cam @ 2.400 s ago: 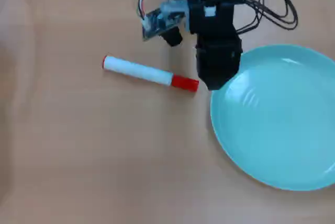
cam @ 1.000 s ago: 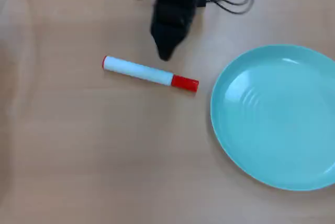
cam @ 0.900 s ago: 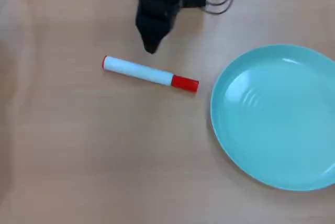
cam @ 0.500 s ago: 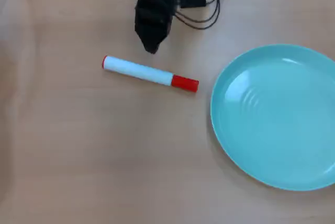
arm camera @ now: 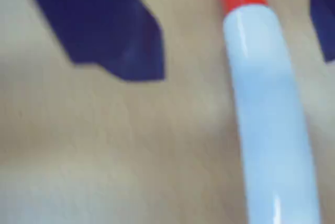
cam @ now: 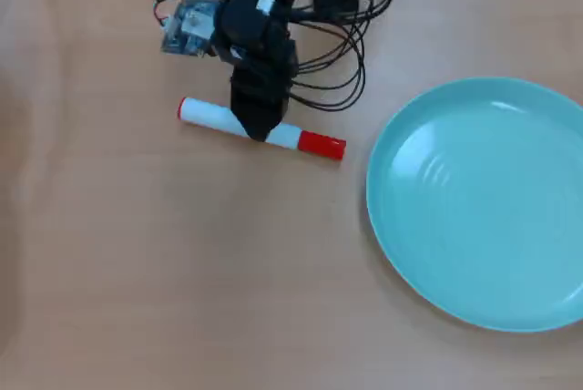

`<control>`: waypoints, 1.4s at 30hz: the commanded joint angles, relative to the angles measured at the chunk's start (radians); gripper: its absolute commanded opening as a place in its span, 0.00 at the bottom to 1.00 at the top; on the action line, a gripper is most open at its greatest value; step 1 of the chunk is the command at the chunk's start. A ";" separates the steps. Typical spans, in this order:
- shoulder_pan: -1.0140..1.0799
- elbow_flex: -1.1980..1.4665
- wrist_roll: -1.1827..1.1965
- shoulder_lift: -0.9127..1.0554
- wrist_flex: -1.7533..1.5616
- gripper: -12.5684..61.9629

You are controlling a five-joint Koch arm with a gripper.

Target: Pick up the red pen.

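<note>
The gripper [cam: 258, 130] sits right over the middle of the red pen [cam: 219, 116], its black body pointing down at the barrel in the overhead view. From the wrist view the jaws stand apart: one dark finger [arm camera: 112, 30] hangs at upper left with bare wood between it and the pen, the other shows only as a dark sliver at the right edge, just beyond the barrel. So the gripper [arm camera: 238, 62] is spread wide around the red pen [arm camera: 267, 109], nothing clamped that I can see.

The pen lies flat on the table [cam: 182, 271], a thick white barrel, red cap toward the teal plate [cam: 483, 203], thin red ring at the far left end. It rests near the plate's left rim without touching it.

The table is pale wood grain, evenly lit. A tangle of black cables [cam: 342, 53] loops behind the arm, and a small circuit board [cam: 187, 27] sticks out at its left.

The wrist view is soft and blurred; the pen's lower end runs out of frame. Overhead, the gripper covers the barrel's middle, and the plate is cut off at the right edge.
</note>
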 commanded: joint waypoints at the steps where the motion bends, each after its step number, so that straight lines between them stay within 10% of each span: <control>1: 0.000 -0.011 -0.005 0.008 -0.040 0.59; 42: 0.002 0.256 0.103 -0.089 -0.494 0.59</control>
